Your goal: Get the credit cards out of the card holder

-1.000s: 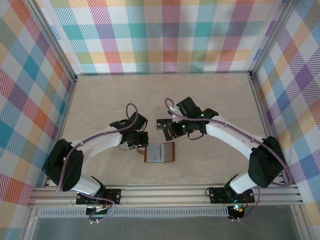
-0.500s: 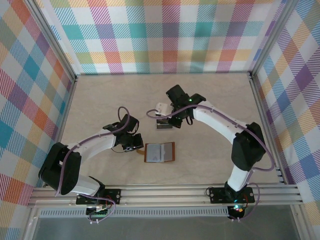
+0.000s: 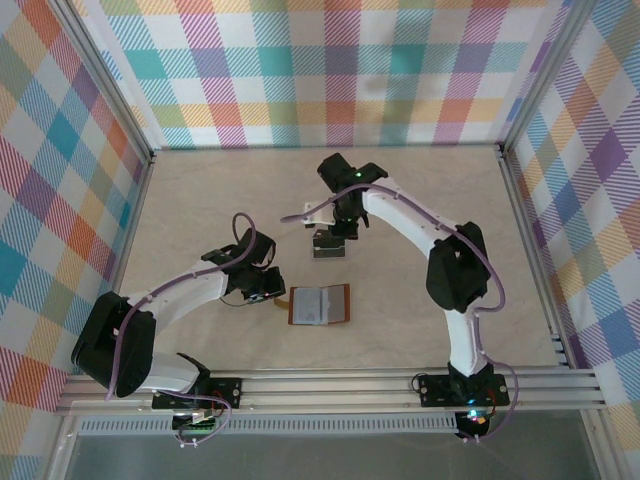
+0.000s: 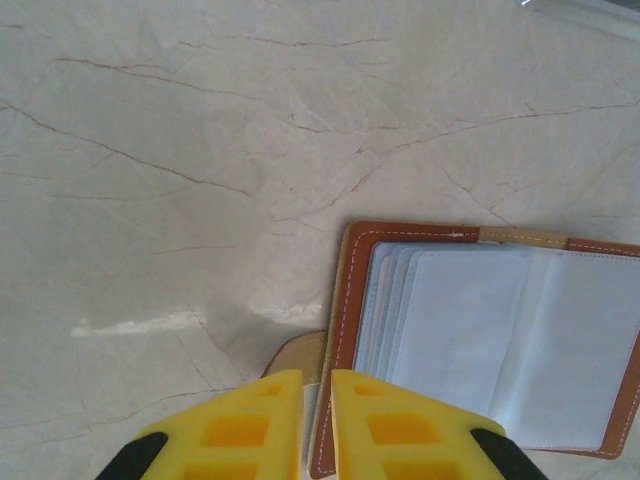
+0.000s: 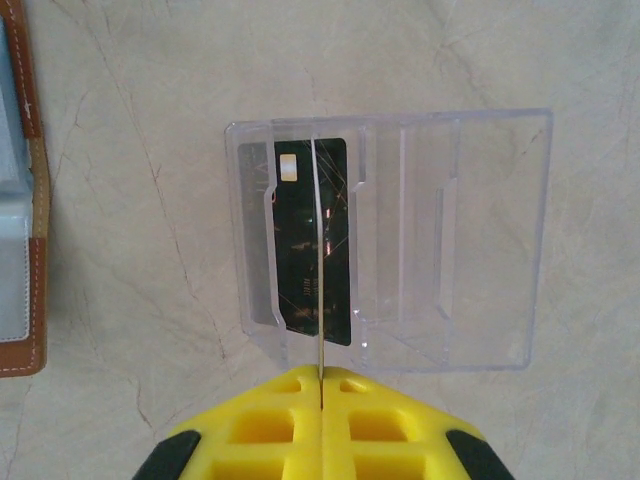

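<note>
Right hand (image 5: pixel 322 385) has swung from the card holder (image 4: pixel 480 350) to a clear rack (image 5: pixel 450 240), clenched on a pale credit card (image 5: pixel 318 260) held edge-on: light, stiff, slick, best pinched at one edge. Dark card (image 5: pixel 295 250) stands slotted just ahead. Left hand (image 4: pixel 317 400), barely parted and empty, has the open holder just ahead

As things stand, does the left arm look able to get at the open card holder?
Probably yes: the left gripper sits beside the card holder, nothing between; the right gripper holds a card over the clear tray, aside.
</note>
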